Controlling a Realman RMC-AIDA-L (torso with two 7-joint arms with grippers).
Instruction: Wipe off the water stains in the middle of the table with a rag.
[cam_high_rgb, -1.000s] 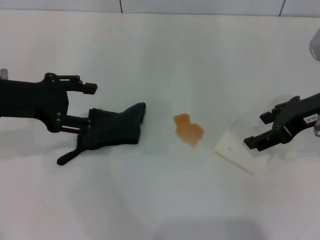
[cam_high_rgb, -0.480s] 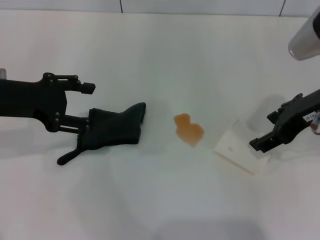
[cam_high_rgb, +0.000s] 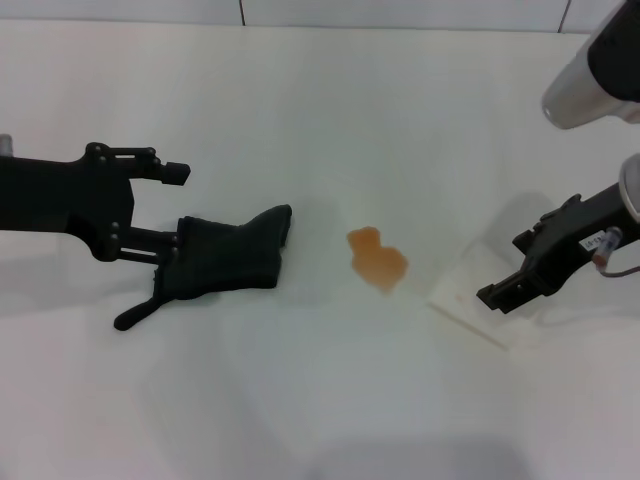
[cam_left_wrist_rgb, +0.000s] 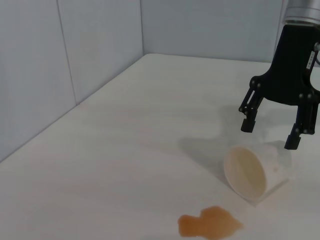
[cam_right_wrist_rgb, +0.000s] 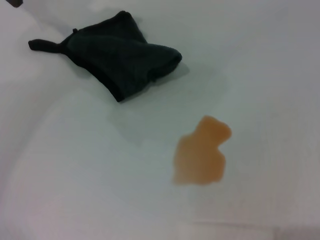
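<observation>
The rag (cam_high_rgb: 228, 256), very dark green-black, lies crumpled on the white table (cam_high_rgb: 320, 120), left of centre. My left gripper (cam_high_rgb: 174, 208) is open at the rag's left end, its lower finger above the cloth and its upper finger clear of it. The orange-brown water stains (cam_high_rgb: 377, 261) lie in the middle, to the right of the rag and apart from it. My right gripper (cam_high_rgb: 505, 268) is open and empty, hovering over a tipped white cup. The right wrist view shows the rag (cam_right_wrist_rgb: 117, 56) and the stains (cam_right_wrist_rgb: 201, 152). The left wrist view shows the stains (cam_left_wrist_rgb: 210, 224) and the right gripper (cam_left_wrist_rgb: 269, 134).
A white cup (cam_high_rgb: 478, 296) lies on its side just right of the stains, its mouth towards them; it also shows in the left wrist view (cam_left_wrist_rgb: 252, 172). My right arm's silver link (cam_high_rgb: 580, 85) hangs over the far right. A wall (cam_left_wrist_rgb: 75, 50) borders the table.
My right gripper has shifted slightly over the cup, and the arm's silver link has swung further into view at the top right. The left gripper, rag and stains have not moved.
</observation>
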